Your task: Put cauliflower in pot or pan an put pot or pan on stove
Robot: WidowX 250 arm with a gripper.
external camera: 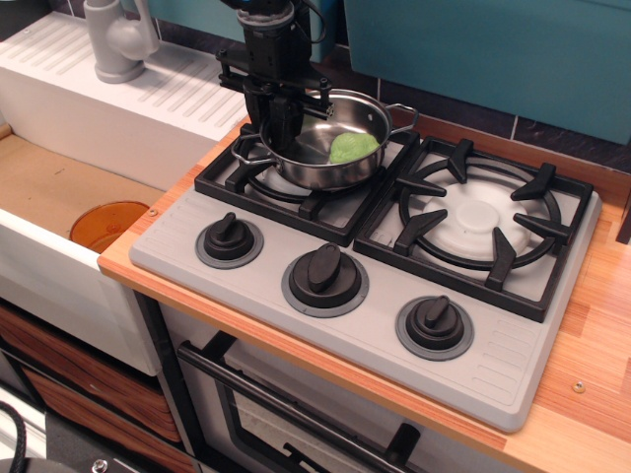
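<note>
The shiny steel pot (330, 163) sits on the left burner grate of the grey stove (365, 325). The lime-green cauliflower (353, 148) lies inside the pot, towards its right side. My black gripper (281, 126) comes down from above at the pot's left rim. Its fingers (270, 116) straddle the rim and look closed on it. The rim between the fingers is hidden.
The right burner (480, 219) is bare. Three black knobs (323, 268) line the stove's front. An orange bowl (108, 225) lies in the sink at the left, below a grey faucet (118, 39). Wooden counter (592, 345) lies at the right.
</note>
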